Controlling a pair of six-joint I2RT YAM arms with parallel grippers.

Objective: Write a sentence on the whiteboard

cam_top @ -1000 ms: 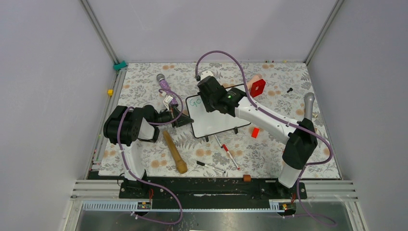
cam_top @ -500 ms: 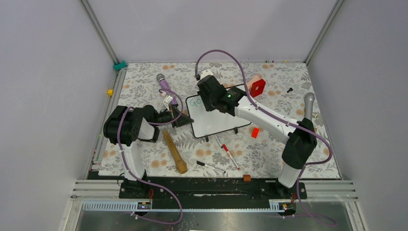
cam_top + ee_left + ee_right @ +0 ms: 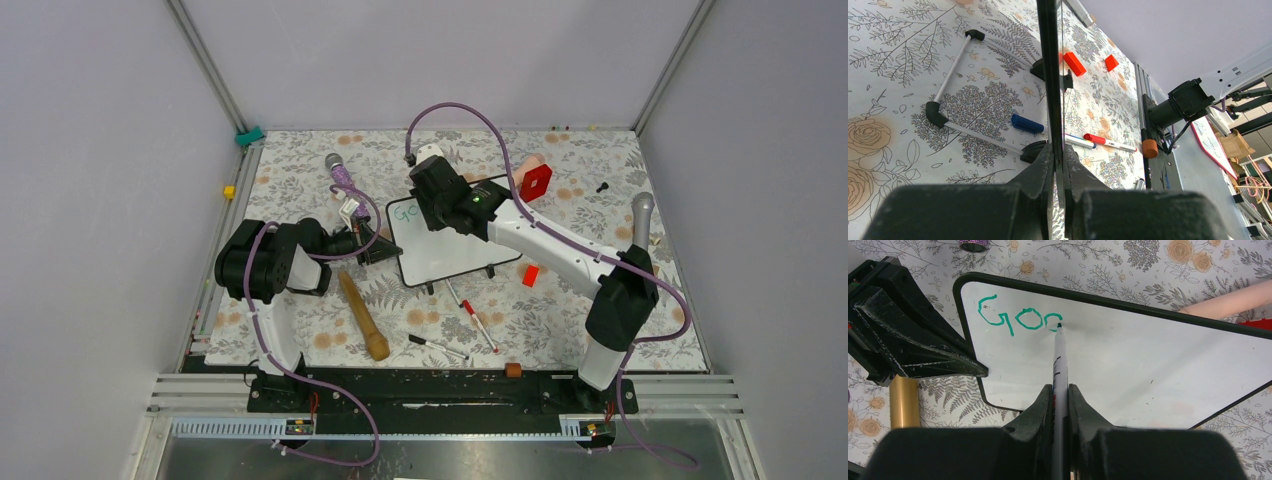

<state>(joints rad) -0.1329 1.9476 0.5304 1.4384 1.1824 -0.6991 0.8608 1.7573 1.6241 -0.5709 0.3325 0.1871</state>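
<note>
Whiteboard [image 3: 450, 255] — upper part hidden under right arm [image 3: 530, 235].

Plain grey walls [image 3: 100, 150] enclose a floral-patterned table [image 3: 290, 175].

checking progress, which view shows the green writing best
Right wrist: the green writing starts "Goo" at the marker tip. Top view shows it as a tiny scrawl; left wrist sees only the whiteboard edge-on.
</note>
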